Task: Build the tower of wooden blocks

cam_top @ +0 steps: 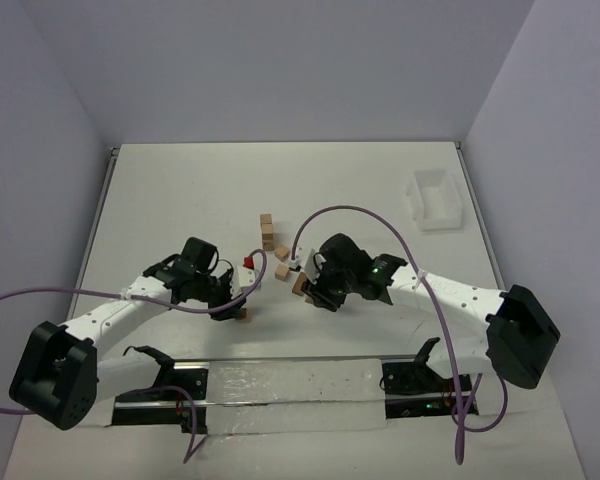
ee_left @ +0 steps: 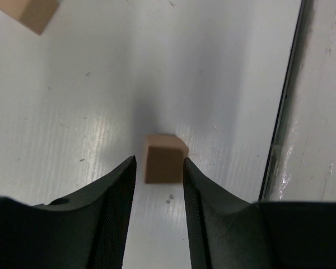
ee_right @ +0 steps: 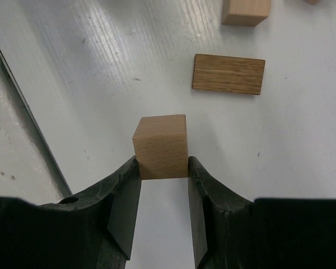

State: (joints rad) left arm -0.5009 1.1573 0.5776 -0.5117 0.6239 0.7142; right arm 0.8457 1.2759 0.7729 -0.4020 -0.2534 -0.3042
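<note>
My right gripper is shut on a light-brown wood block, with both fingertips pressed to its sides; in the top view this block is at the table's middle. My left gripper is open, its jaws close around another wood block that rests on the table, with a thin gap at the left finger. In the top view that block is just below the left gripper. Two cubes sit one above the other in the picture behind the grippers. I cannot tell if they are stacked.
A loose cube lies between the grippers. The right wrist view shows an oblong wood piece lying flat and a cube beyond it. A white translucent bin stands at the far right. A small red thing is near the left gripper.
</note>
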